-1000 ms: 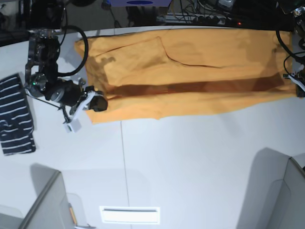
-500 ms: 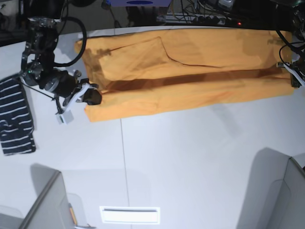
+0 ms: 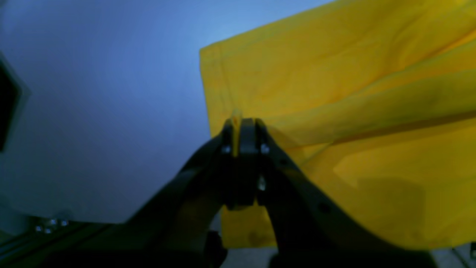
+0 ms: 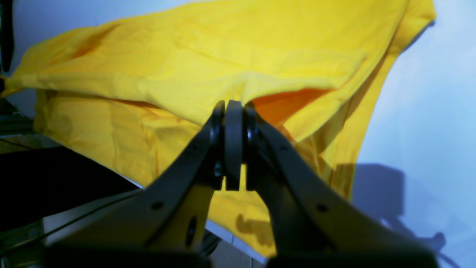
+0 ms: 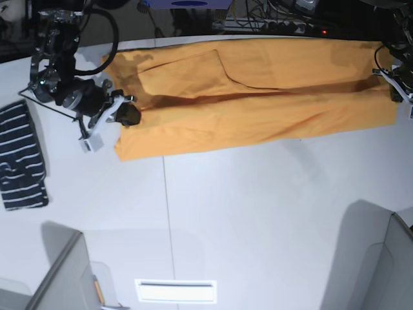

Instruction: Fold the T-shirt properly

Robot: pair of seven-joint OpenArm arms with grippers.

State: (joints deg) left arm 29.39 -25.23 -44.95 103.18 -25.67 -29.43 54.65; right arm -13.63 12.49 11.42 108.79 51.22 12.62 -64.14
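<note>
Across the upper part of the base view, the T-shirt (image 5: 258, 97) lies stretched in a long orange-yellow band on the white bench (image 5: 258, 213), running from upper left to the right edge, with a lengthwise fold through its middle and a flap folded over near the upper left. At the left end of the band the right gripper (image 5: 131, 116) sits against the cloth edge; its wrist view shows the jaws pressed together on a raised fold of the T-shirt (image 4: 186, 56), the right gripper (image 4: 233, 108) pinching the fabric, with a darker orange inside showing just to the right of the tips. At the far right edge of the base view the left gripper (image 5: 395, 87) meets the other end of the shirt; in its wrist view the left gripper (image 3: 242, 124) is clamped on the shirt's edge, a sliver of yellow T-shirt (image 3: 353, 93) cloth visible between the jaws. On the left edge of the base view a navy striped garment (image 5: 22, 158) lies neatly folded on the bench, apart from the shirt.
</note>
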